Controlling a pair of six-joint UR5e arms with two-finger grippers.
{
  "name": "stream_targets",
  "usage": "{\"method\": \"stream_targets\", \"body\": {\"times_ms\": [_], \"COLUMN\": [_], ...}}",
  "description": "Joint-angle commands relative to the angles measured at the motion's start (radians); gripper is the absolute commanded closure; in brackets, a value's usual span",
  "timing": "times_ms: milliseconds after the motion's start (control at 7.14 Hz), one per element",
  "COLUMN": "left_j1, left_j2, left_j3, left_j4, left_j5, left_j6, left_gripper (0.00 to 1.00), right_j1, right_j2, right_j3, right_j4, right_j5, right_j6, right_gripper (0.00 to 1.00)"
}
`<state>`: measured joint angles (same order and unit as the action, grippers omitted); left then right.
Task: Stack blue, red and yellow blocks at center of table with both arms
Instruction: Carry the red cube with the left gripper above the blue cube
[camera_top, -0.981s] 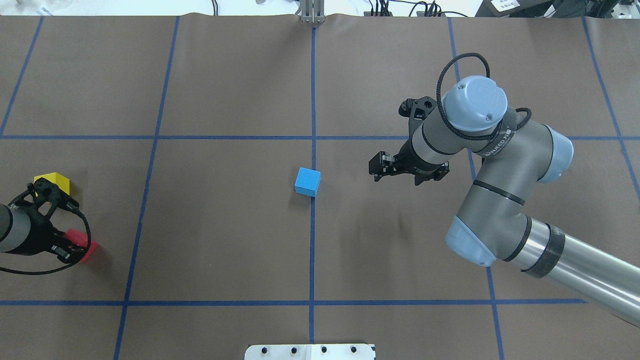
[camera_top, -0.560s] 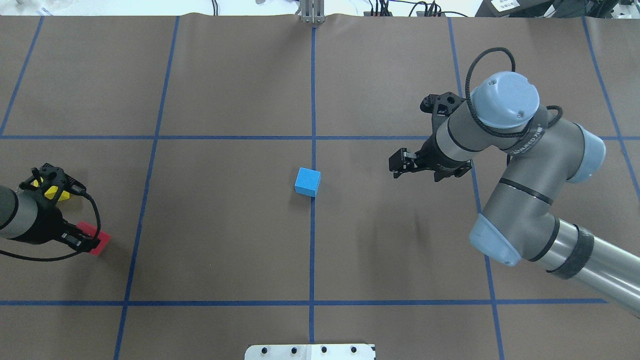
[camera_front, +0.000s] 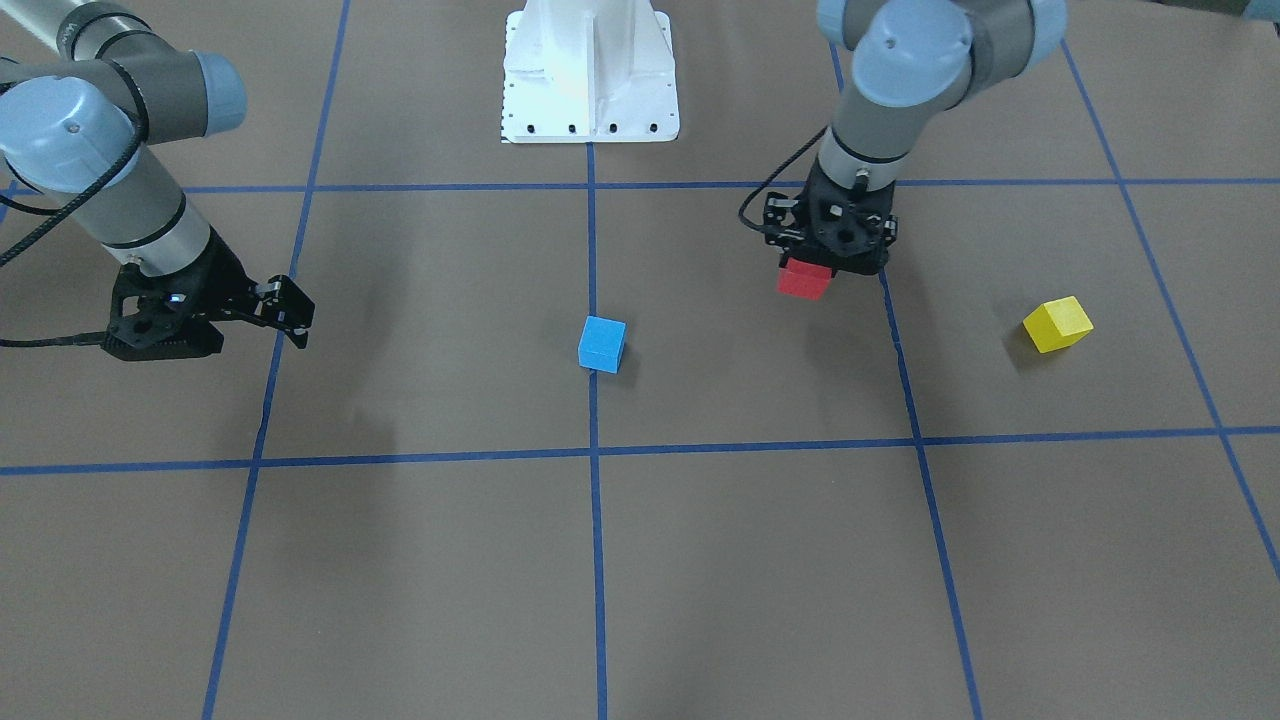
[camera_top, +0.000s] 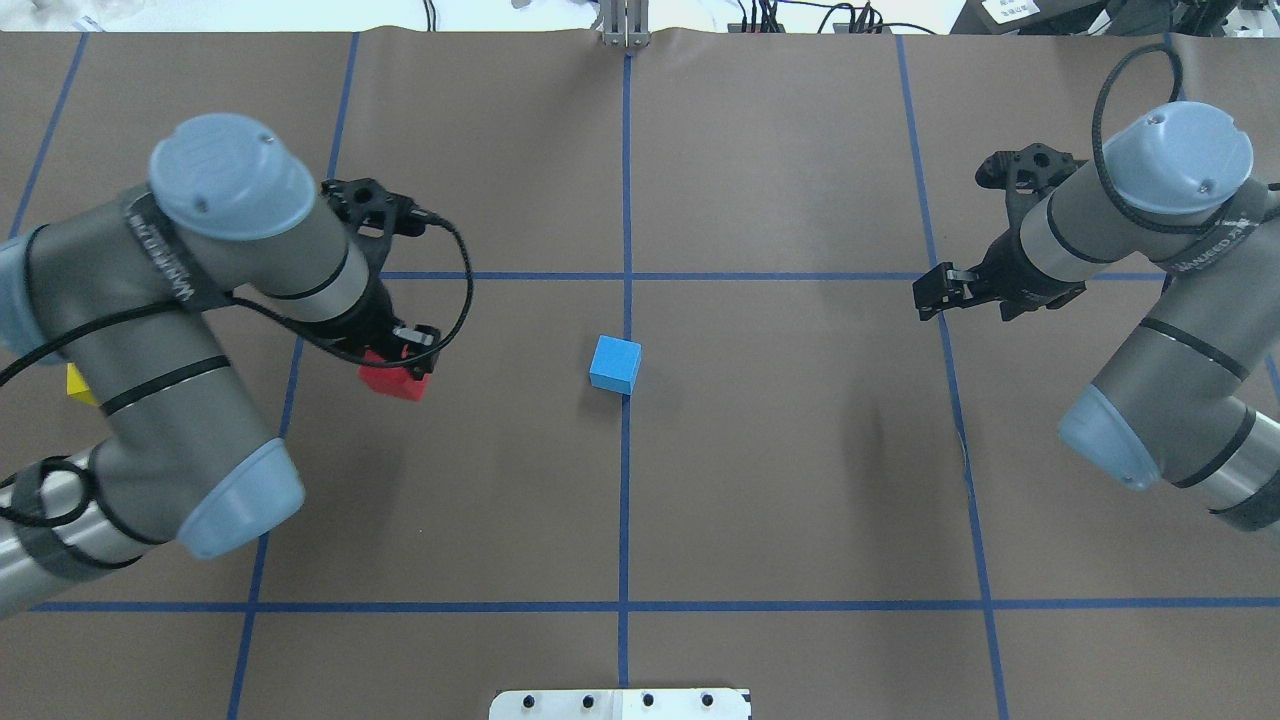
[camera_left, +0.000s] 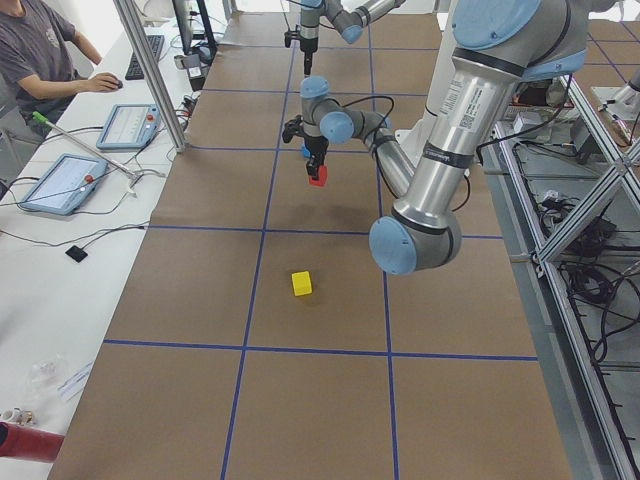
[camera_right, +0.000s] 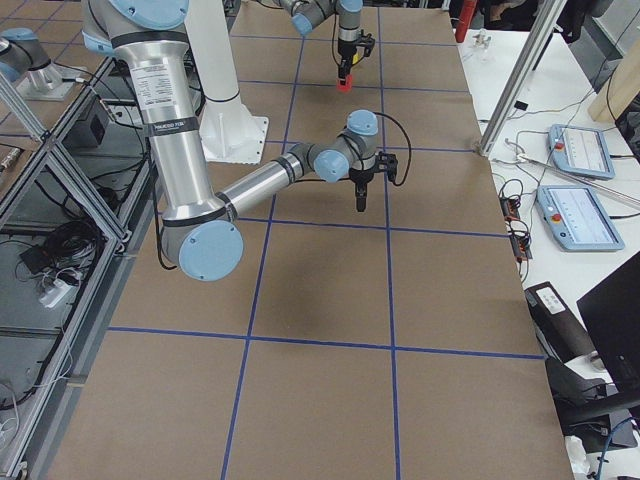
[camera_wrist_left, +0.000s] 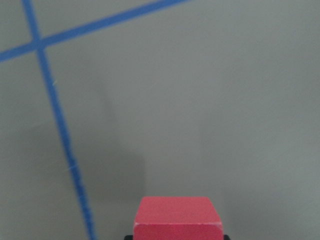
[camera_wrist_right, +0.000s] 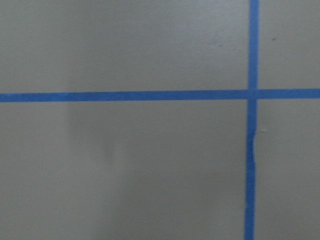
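A blue block (camera_top: 614, 364) sits at the table's centre, on the middle tape line; it also shows in the front view (camera_front: 602, 344). My left gripper (camera_top: 402, 368) is shut on a red block (camera_top: 391, 382) and holds it above the table, left of the blue block. The red block also shows in the front view (camera_front: 805, 279) and the left wrist view (camera_wrist_left: 177, 220). A yellow block (camera_front: 1057, 324) lies on the table at the far left, mostly hidden under my left arm in the overhead view (camera_top: 78, 384). My right gripper (camera_top: 932, 293) is open and empty, far right of the blue block.
The brown table cover carries a blue tape grid (camera_top: 626, 200). The white robot base plate (camera_front: 590, 100) stands at the robot's edge of the table. An operator (camera_left: 40, 60) and tablets (camera_left: 60, 180) are at a side desk beyond the table.
My left arm has carried the red block up and right, away from the yellow block and toward the centre. My right arm has drawn back to the right, away from the blue block.
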<state>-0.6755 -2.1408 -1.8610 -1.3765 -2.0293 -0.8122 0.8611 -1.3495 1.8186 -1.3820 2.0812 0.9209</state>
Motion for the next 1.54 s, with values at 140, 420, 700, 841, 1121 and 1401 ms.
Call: {"method": "stream_targets", "body": {"times_ms": [140, 420, 700, 841, 1121, 1401], "left_j1": [0.008, 0.042, 0.063, 0.067, 0.082, 0.097], "left_j2": [-0.337, -0.392, -0.462, -0.456, -0.455, -0.441], "left_j3": [0.325, 0.382, 0.509, 0.513, 0.514, 0.508], "left_j4": [0.048, 0.025, -0.054, -0.055, -0.056, -0.064], "left_j5": [0.000, -0.003, -0.002, -0.002, 0.020, 0.043], "left_j6": [-0.068, -0.076, -0.073, -0.065, -0.061, -0.061], "left_gripper": [1.00, 1.00, 1.00, 1.00, 1.00, 1.00], "right_j1": [0.041, 0.042, 0.044, 0.044, 0.042, 0.042], "right_j2": [-0.036, -0.043, -0.071, -0.072, -0.077, -0.077], "right_j3": [0.001, -0.001, -0.002, -0.011, -0.018, -0.018], "right_j4": [0.001, 0.001, 0.026, 0.037, 0.037, 0.037], "right_j5": [0.019, 0.019, 0.019, 0.017, 0.017, 0.017], "right_j6": [-0.039, -0.039, -0.054, -0.054, -0.056, -0.057], "right_gripper": [0.00, 0.00, 0.00, 0.00, 0.00, 0.00]}}
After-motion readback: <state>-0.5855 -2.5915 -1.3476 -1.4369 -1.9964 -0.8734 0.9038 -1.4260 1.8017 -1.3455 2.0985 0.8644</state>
